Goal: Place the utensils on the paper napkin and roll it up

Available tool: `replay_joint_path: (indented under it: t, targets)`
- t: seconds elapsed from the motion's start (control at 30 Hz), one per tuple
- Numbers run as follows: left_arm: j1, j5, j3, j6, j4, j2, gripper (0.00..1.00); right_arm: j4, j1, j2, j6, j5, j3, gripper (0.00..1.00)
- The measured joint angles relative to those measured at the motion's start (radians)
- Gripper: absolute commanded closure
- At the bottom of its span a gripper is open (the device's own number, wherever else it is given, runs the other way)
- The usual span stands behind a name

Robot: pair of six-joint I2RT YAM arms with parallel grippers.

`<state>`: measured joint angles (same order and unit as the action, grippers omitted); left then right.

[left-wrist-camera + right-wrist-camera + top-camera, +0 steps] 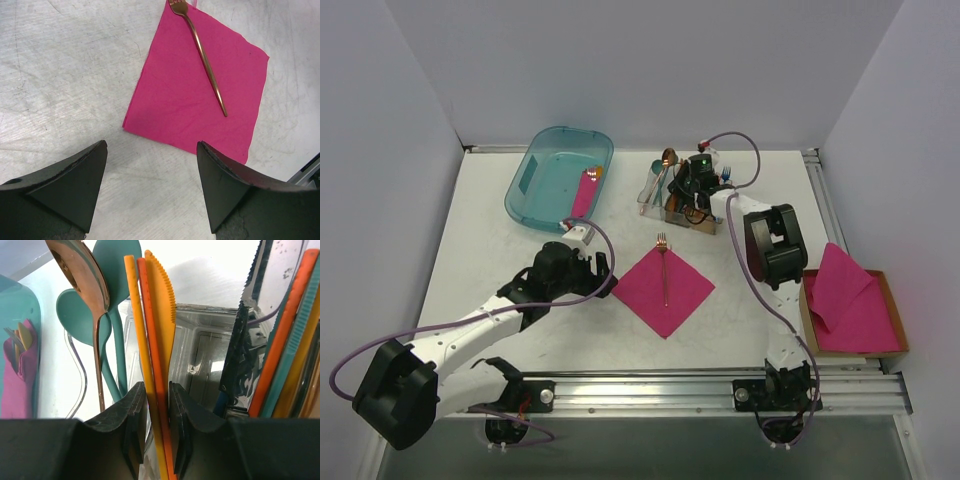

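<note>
**Station Status: One Fork on Napkin, Right Arm at the Cutlery Holder**

1. Left arm, nearest. The left jaws stood wide apart above bare desk [485, 250] and held nothing. They were just short of the near-left corner of the paper napkin [180, 95]. From above, the fingers showed beside the napkin.

2. Centre of desk. The paper napkin lay flat and unrolled, turned corner-on like a diamond. One copper fork [202, 55] lay across it with its head at the far corner. The left wrist view cut off the tines at the frame edge.

3. Right edge. A cardboard box [897, 322] held a stack of pink sheets [855, 300], the top sheets skewed.

4. Far centre. The right jaws stood narrow inside the clear holder [200, 340], closed on an orange knife [162, 315] and a yellow-orange handle [131, 315] beside it. Both ran on between the fingers to the lower frame edge. A copper spoon [82, 270] stood upright to the left, in front of the teal spoons [112, 265].

5. Far left. A teal bin [560, 130] held a pink roll [584, 192]. Grey and yellow cutlery poked out of the roll.
</note>
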<state>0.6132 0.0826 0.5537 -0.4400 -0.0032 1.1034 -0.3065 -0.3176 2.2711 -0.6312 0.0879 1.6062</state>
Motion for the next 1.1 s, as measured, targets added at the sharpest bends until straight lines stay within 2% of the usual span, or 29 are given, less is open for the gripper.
replay_joint_path:
  t: [0.17, 0.27, 0.37, 0.53, 0.57, 0.67, 1.1]
  targets:
    - [0.0, 0.0, 0.0, 0.0, 0.0, 0.0, 0.19, -0.027, 0.003, -0.023, 0.003, 0.012, -0.042, 0.99]
    - [0.0, 0.0, 0.0, 0.0, 0.0, 0.0, 0.19, -0.044, 0.004, -0.035, 0.004, 0.016, -0.066, 0.99]
    - [0.0, 0.0, 0.0, 0.0, 0.0, 0.0, 0.19, -0.049, 0.004, -0.042, 0.006, 0.019, -0.077, 0.93]
    - [0.0, 0.0, 0.0, 0.0, 0.0, 0.0, 0.19, -0.049, 0.005, -0.043, 0.006, 0.023, -0.077, 0.88]
    - [0.0, 0.0, 0.0, 0.0, 0.0, 0.0, 0.19, -0.049, 0.005, -0.043, 0.006, 0.023, -0.078, 0.82]
    - [0.0, 0.0, 0.0, 0.0, 0.0, 0.0, 0.19, -0.051, 0.006, -0.047, 0.005, 0.025, -0.082, 0.73]
    - [0.0, 0.0, 0.0, 0.0, 0.0, 0.0, 0.19, -0.117, 0.03, -0.098, -0.027, 0.08, -0.135, 0.72]
